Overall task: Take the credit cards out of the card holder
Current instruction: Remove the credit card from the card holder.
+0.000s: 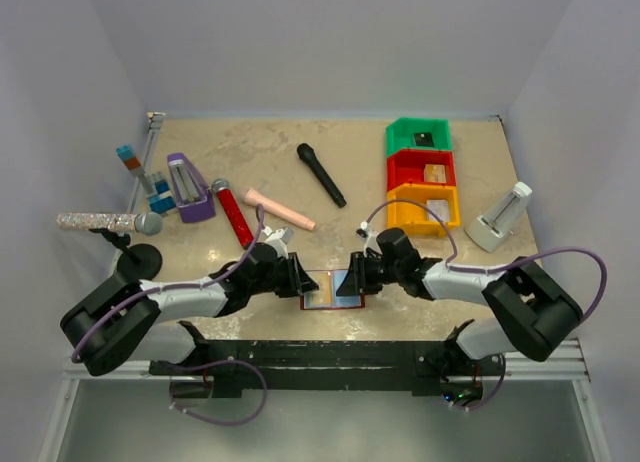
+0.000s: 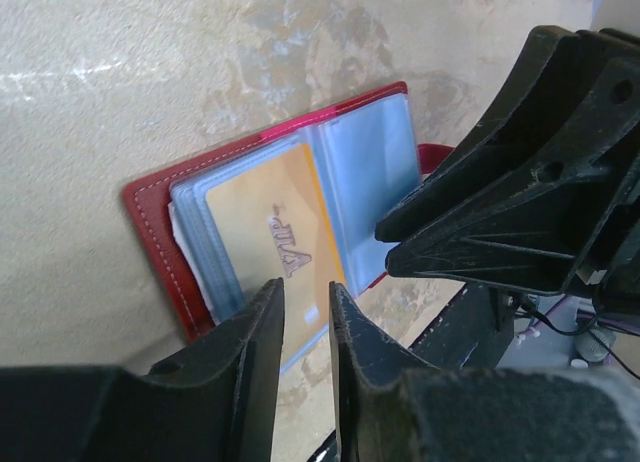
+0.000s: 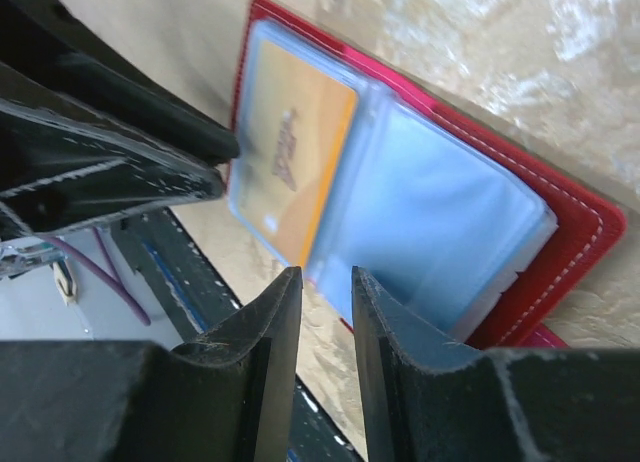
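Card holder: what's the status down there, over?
Left gripper and right gripper narrowly parted at opposite sides of card holder, grip unclear. Holder lies open, gold card still sleeved. Grippers nose to nose.

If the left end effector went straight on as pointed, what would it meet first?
Probably the gold card in the open card holder, directly ahead of the left end effector; depth unclear.

One card holder (image 1: 333, 300) lies on the worktop (image 1: 440, 272), with one gold card (image 2: 262, 217) showing inside. There are two tools, the left tool (image 2: 305, 302) and the right tool (image 3: 325, 282). Farther off are three microphones: a black microphone (image 1: 321, 174), a red microphone (image 1: 236, 214) and a glittery silver microphone (image 1: 100, 222). At far right are three bins: a green bin (image 1: 402, 137), a red bin (image 1: 400, 170) and an orange bin (image 1: 400, 210). There is also one pink stick (image 1: 280, 209), one purple stand (image 1: 188, 187) and one white stand (image 1: 500, 219).
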Robot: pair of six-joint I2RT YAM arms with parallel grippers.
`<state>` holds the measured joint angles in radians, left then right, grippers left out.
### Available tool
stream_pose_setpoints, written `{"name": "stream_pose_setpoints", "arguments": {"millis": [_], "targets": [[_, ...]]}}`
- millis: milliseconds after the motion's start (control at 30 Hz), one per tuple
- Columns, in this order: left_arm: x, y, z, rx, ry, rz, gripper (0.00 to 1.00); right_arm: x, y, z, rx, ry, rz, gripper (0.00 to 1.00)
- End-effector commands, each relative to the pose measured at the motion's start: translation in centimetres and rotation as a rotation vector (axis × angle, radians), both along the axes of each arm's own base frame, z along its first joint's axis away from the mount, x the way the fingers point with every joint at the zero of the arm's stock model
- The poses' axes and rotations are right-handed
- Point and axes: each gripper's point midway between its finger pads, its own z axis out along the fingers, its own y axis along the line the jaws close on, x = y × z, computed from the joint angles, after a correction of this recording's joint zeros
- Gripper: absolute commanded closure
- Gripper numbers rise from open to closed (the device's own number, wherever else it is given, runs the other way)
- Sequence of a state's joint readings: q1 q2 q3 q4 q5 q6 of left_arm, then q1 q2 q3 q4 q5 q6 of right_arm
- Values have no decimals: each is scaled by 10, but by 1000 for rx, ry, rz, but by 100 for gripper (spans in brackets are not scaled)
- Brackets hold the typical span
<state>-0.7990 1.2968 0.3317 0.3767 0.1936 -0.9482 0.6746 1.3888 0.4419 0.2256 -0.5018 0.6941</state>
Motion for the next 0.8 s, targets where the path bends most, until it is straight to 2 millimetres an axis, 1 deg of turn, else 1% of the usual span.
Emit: {"name": "stream_pose_setpoints", "arguments": {"millis": [0,100,200,333,433,500,567,633,767], "targets": [[3,1,-2,-7,-12,30,73,5,6,2,46,-25,0,69],[2,3,-8,4,-2,33,74,3,3,-5,27,-17,-4,69],[1,5,-9,5,-3,30,74,3,2,-4,28,-21,-4,69],[1,6,-1,-16,-25,33,74,5,3,12,50,-53,-5,68],[3,4,10,-41,-60,27,73,7,5,26,62,-72,-1,68],[3,3,14,-46,-72,23,72,8,8,35,77,-77,5,68],[3,3,12,-46,-71,22,72,10,13,41,96,-74,13,68],[4,2,11,-52,-68,22,72,11,17,44,115,-59,18,67],[2,-2,6,-66,-50,12,73,12,23,40,136,-25,16,61]]}}
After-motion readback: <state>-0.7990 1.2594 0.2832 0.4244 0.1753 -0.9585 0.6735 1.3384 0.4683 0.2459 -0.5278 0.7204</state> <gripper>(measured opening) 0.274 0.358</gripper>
